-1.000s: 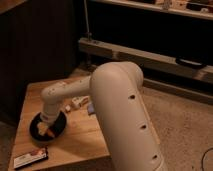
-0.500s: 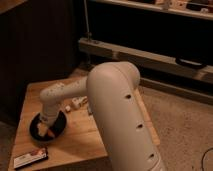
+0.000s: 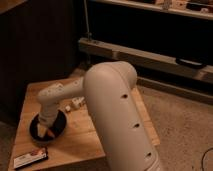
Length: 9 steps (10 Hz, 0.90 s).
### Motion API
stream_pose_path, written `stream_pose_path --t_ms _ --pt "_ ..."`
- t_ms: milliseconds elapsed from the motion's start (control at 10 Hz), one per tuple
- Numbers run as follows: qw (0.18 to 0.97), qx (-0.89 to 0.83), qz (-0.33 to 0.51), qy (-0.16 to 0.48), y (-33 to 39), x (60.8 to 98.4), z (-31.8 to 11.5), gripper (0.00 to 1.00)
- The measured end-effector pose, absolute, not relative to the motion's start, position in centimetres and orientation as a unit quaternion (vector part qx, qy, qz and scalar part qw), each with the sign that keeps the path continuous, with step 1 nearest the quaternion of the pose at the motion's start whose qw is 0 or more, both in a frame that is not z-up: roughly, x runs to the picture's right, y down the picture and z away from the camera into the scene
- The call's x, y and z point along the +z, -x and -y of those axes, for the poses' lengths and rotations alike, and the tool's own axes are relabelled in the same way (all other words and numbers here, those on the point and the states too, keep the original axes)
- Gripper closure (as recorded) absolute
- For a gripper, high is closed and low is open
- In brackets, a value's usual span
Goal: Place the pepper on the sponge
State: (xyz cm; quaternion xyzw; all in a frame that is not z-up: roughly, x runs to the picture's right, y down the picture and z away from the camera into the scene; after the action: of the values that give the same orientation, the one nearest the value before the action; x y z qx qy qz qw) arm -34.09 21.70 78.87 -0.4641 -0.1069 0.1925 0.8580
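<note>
Here, 1 pincer (image 3: 47, 129) inside 1 black bowl (image 3: 63, 124), seemingly over 1 pepper (image 3: 51, 133).

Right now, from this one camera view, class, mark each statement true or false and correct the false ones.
1. The tool is lowered into the black bowl. True.
2. The black bowl stands on the floor. False: it stands on the wooden table.
3. A flat packet lies on the table, nearer the camera than the bowl. True.
4. The pepper rests on a sponge. False: an orange bit, seemingly the pepper, shows in the bowl right at the tool, and no sponge is in view.
</note>
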Motion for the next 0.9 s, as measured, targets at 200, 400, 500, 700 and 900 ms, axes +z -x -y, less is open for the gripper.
stream_pose_path --t_ms 200,400,500,700,900 --pt "0.859 0.189 0.102 0.465 34.1 78.96 -21.82 0.64" --pt "0.86 0.187 0.1 0.465 33.94 79.07 -21.77 0.64" --pt "0.86 0.186 0.099 0.465 33.85 79.12 -21.71 0.64" --pt "0.86 0.186 0.097 0.465 33.63 79.21 -21.69 0.64" --pt "0.86 0.186 0.094 0.466 33.45 79.38 -21.84 0.64"
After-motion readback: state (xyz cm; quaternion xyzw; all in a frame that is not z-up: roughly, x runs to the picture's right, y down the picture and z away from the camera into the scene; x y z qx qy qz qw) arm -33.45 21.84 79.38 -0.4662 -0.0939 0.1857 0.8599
